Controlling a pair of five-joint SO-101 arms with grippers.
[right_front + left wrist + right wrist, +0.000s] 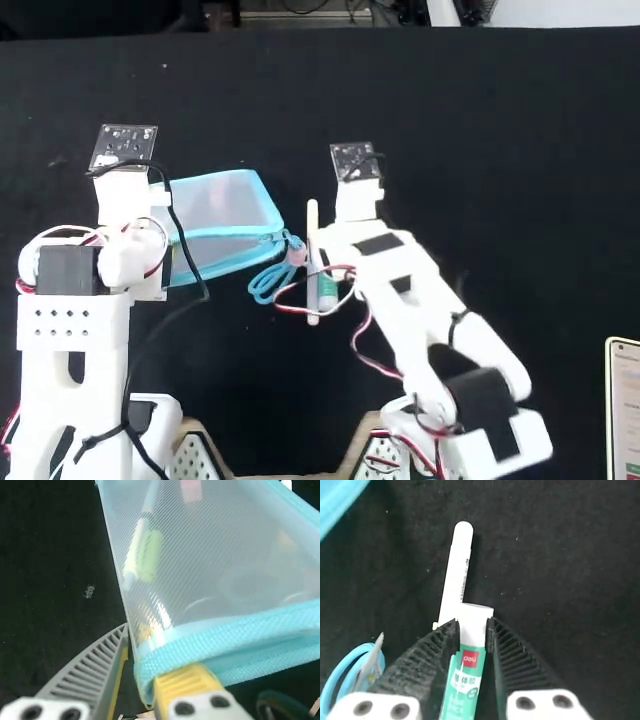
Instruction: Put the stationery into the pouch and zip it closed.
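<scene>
On a black table (500, 150), the left arm stands at the left edge of the scene, its left gripper (163, 237) clenched on the near left edge of a pale blue mesh pouch (215, 220). In the left wrist view the pouch's blue border sits pinched between the grey ribbed finger (95, 665) and the yellow-padded one. A yellow-green pen-shaped item (145, 555) and something pink (190, 490) show hazily through the mesh. The pouch stretches rightward from the gripper, and at its right end a blue cord loop (265, 283) trails onto the table. Just right of that loop, near the middle of the table, the right gripper (325, 278) grasps a green-and-white glue stick (328, 292). The right wrist view shows the black ribbed fingers (440, 650) pressed against both sides of the stick's white cap. A white pen (312, 225) lies alongside the glue stick, its far end reaching past the cap. The pen is not gripped. A flat white object (625, 410) sits at the near right edge of the scene.
</scene>
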